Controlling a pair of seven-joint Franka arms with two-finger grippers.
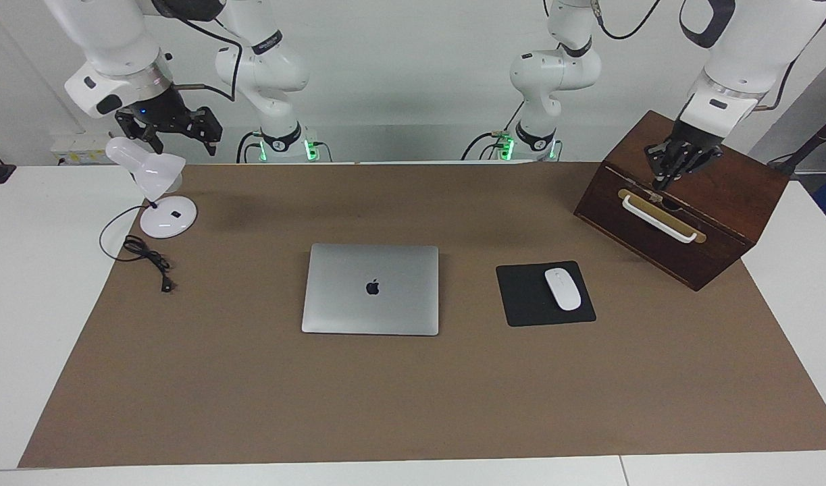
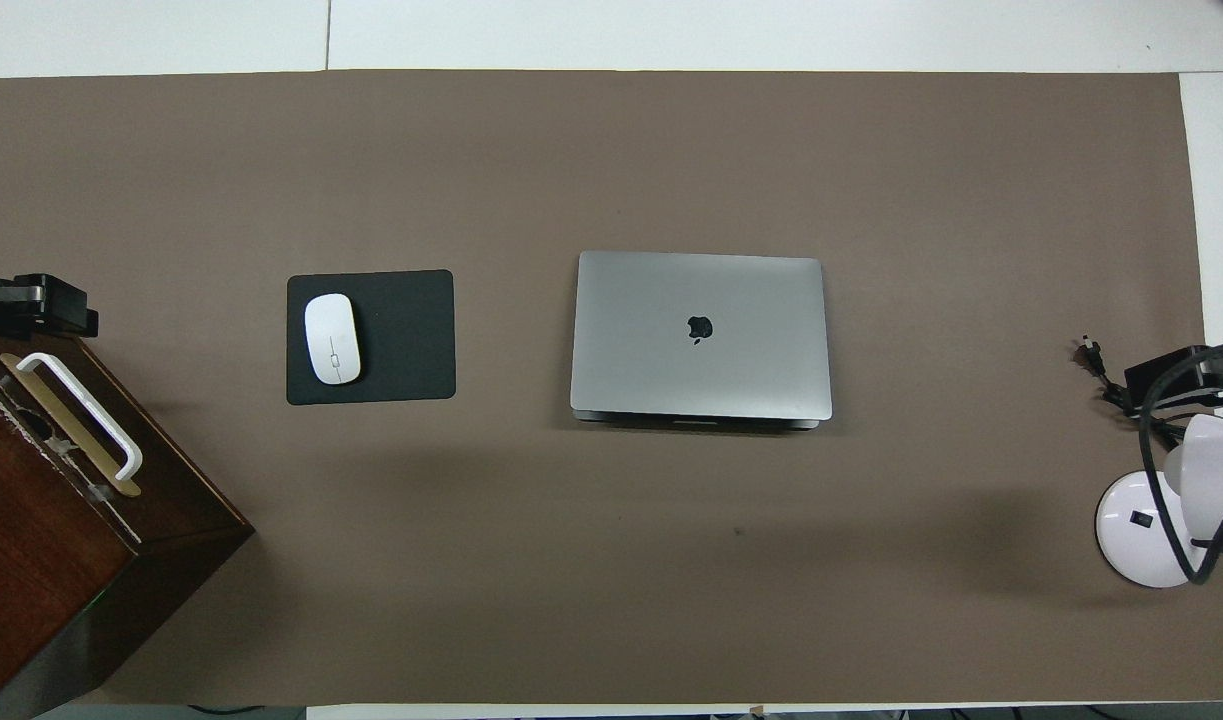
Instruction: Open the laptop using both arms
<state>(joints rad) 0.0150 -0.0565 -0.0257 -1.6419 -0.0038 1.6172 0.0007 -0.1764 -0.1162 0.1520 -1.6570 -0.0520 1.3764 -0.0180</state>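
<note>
Silver-grey laptop [image 1: 371,289] lies shut, apple logo up, flat on the brown mat [image 1: 413,405] near the middle of the table [image 1: 21,270]. Nothing touches it.

Black mouse pad [image 1: 529,297] beside it, toward the left arm's end; white mouse [image 1: 562,289] rests on the pad.

Dark wooden box [image 1: 723,196] with a white handle [image 1: 658,218] sits farther toward that end and nearer to the robots. Left gripper [image 1: 670,174] hangs in front of the box, on its handle side, fingers pointing down and close together; whether they are clenched, I cannot tell.

At the right arm's end, a white desk lamp [image 1: 157,196] stands on the mat's edge, its black cord [image 1: 146,253] looped beside it. Right gripper [image 1: 176,131] is raised over the lamp head, fingers spread apart, grasping nothing.

Both grippers are well apart from the laptop.
</note>
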